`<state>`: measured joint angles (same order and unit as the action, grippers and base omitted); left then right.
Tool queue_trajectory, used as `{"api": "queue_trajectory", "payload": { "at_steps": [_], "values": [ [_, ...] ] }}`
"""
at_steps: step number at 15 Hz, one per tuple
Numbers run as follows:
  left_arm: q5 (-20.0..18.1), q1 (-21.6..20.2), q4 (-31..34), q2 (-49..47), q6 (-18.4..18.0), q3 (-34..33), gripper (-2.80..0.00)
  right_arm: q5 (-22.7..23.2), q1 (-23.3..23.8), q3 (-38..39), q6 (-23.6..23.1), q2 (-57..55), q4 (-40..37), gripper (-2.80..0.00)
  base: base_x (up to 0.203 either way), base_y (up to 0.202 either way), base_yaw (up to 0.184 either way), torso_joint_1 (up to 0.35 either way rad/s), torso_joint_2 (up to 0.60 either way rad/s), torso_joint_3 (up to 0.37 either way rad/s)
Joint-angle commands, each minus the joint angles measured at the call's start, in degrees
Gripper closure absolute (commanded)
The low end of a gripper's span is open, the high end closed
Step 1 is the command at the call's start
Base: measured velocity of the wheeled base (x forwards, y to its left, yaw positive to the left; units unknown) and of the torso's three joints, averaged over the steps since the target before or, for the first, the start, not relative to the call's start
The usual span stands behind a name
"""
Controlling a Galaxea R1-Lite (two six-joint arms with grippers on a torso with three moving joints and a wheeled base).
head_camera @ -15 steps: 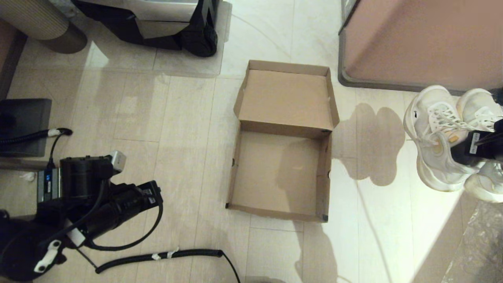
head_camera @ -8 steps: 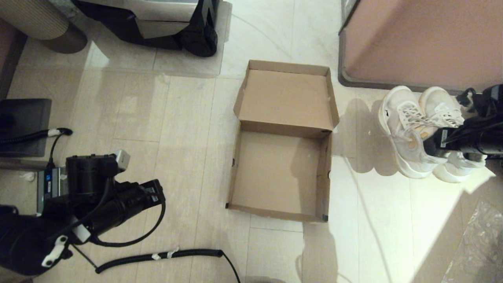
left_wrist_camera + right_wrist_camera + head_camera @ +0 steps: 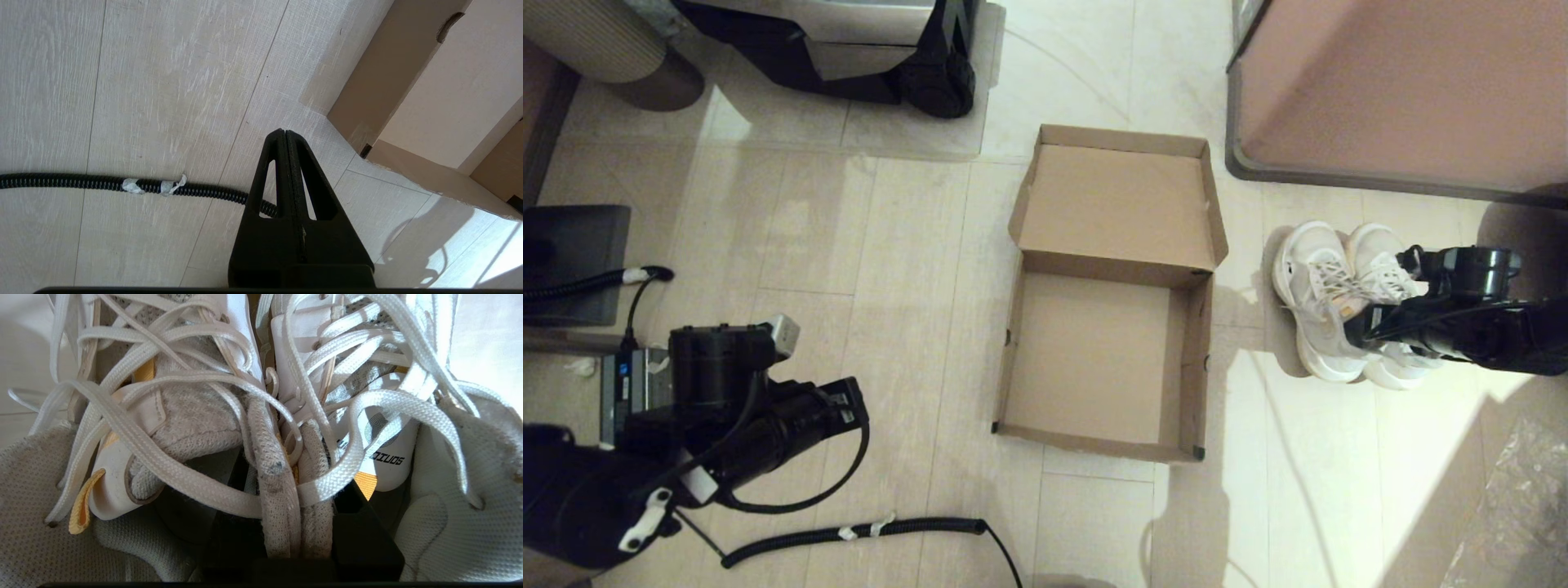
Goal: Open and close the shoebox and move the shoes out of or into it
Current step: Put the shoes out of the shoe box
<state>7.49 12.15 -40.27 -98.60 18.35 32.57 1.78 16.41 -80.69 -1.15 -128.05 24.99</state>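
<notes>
Pale wood-look floor tiles (image 3: 907,245) spread out before me, and above them, just to the right of the open shoebox (image 3: 1107,359), hangs the pair of white mesh sneakers (image 3: 1327,298), side by side with toes pointing away from me. My right gripper (image 3: 1372,325) reaches in from the right edge of the floor and is clamped on the two inner collars of the shoes, pinched together between my fingers (image 3: 359,539); in the right wrist view the laces (image 3: 229,428) loop loosely over both tongues and the collars run straight down into the black jaws. The shoebox itself is empty, its hinged lid (image 3: 1119,204) folded back flat on the far side, with a dark tape mark at its near right corner. Behind the shoes, toward the far right corner of the floor, is the pinkish-brown cabinet (image 3: 1405,90) with its grey rim. My left gripper (image 3: 286,171) hangs high over the near left part of the floor, fingers pressed together on nothing, above a black corrugated cable (image 3: 102,183) patched with pale tape, near the box's near left corner.
</notes>
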Motion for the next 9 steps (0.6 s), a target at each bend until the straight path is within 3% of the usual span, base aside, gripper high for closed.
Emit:
{"api": "queue_trajectory", "payload": {
  "at_steps": [1,9],
  "values": [
    [0.2,0.0,-0.3,-0.4,0.1,0.1,0.0,0.1,-0.8,-3.6,0.1,-6.5,1.0,0.0,0.0,0.0,0.0,0.0,0.0,0.0],
    [0.2,0.0,-0.3,-0.8,0.1,0.2,0.0,0.1,-1.8,-4.9,1.3,-7.8,0.6,0.0,0.0,0.0,0.0,0.0,0.0,0.0]
  ]
}}
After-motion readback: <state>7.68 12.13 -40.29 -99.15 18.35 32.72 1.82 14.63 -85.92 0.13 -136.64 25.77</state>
